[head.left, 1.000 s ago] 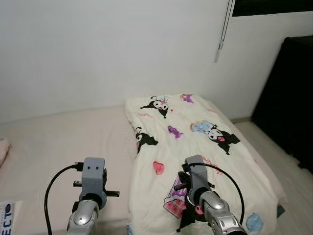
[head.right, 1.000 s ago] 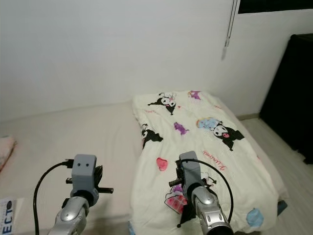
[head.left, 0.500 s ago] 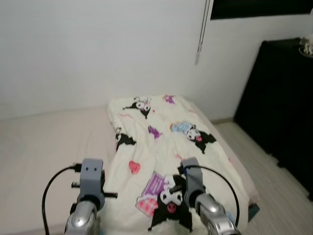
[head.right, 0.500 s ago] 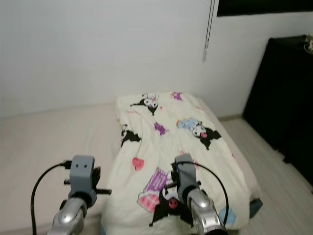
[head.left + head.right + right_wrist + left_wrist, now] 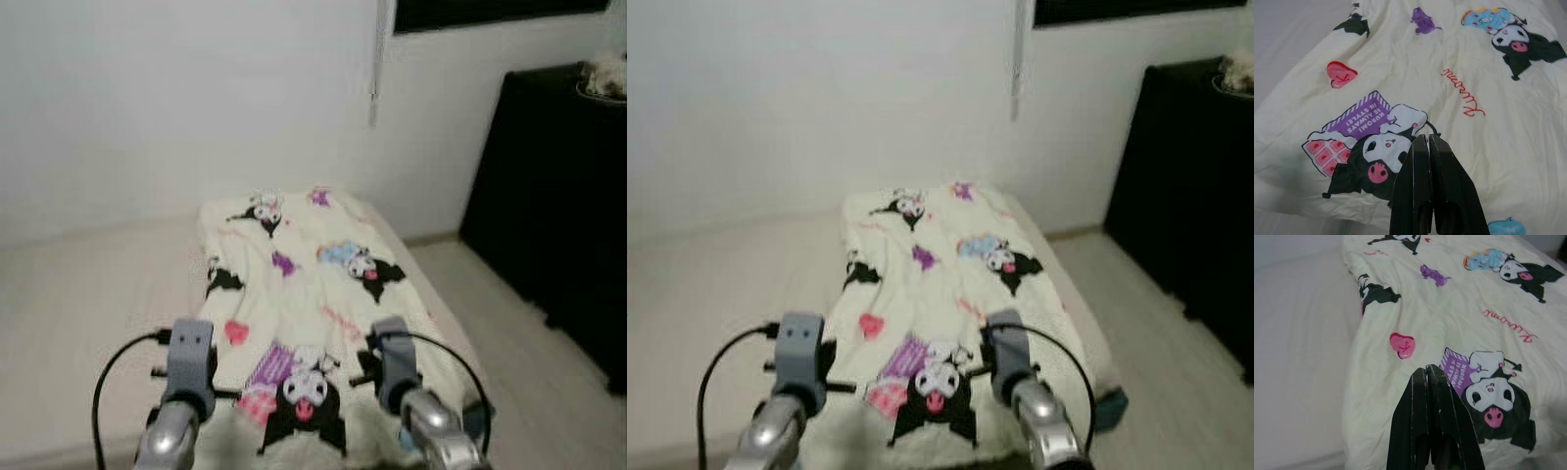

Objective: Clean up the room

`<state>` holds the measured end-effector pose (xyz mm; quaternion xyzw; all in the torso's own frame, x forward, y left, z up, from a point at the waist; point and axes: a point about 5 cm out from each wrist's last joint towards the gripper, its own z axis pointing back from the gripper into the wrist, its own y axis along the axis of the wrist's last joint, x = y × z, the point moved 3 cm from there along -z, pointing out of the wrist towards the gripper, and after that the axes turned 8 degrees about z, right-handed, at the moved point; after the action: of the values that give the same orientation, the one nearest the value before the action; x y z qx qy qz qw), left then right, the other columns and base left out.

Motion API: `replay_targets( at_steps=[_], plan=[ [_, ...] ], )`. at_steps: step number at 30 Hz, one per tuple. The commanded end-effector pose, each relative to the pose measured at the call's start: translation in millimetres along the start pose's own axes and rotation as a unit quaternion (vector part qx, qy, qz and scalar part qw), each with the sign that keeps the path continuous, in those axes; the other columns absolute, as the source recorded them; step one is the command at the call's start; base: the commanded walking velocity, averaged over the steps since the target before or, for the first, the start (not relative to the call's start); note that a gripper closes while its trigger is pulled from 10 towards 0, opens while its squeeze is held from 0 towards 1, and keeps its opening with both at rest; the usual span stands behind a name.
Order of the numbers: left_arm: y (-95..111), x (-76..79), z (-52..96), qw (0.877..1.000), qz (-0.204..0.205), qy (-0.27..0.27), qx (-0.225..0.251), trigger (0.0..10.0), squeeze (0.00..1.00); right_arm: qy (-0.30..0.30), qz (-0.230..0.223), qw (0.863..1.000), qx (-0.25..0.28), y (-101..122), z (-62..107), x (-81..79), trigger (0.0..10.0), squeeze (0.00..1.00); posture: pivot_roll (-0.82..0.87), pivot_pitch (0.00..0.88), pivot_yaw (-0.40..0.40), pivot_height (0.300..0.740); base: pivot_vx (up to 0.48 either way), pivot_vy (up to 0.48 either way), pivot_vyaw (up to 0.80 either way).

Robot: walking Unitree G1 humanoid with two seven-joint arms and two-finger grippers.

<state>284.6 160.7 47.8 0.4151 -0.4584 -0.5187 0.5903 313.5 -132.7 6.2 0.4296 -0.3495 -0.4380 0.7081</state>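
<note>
We judge we are between steps, facing the bed [image 5: 88,323] with its cartoon-print blanket [image 5: 313,304] spread across the centre of the frame; both arms sit low, the left tool [image 5: 1426,382] and right tool [image 5: 1427,149] each pinched together on nothing. Next we need something to tidy. The picture is blurred, and the pale object [image 5: 607,73] on the black cabinet [image 5: 549,186] at upper right is unreadable.
</note>
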Motion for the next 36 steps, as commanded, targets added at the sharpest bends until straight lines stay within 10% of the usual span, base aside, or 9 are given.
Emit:
replay_targets(
  at_steps=[1, 36],
  plan=[
    [-2.3, -8.3, 1.8, 1.000, -0.006, 0.010, -0.009, 10.0, 0.00, 0.008, -0.008, 1.000, 0.001, 0.3, -1.4, -8.1, 10.0, 0.00, -0.08, 0.000, 0.051, 0.740, 0.000, 0.469, 0.00],
    [-2.8, -2.2, 7.0, 1.000, -0.020, -0.006, 0.017, 10.0, 0.00, 0.012, -0.003, 1.000, 0.001, 0.8, -4.0, -10.8, 10.0, 0.00, -0.07, 0.000, 0.049, 0.740, 0.000, 0.027, 0.00]
  ],
)
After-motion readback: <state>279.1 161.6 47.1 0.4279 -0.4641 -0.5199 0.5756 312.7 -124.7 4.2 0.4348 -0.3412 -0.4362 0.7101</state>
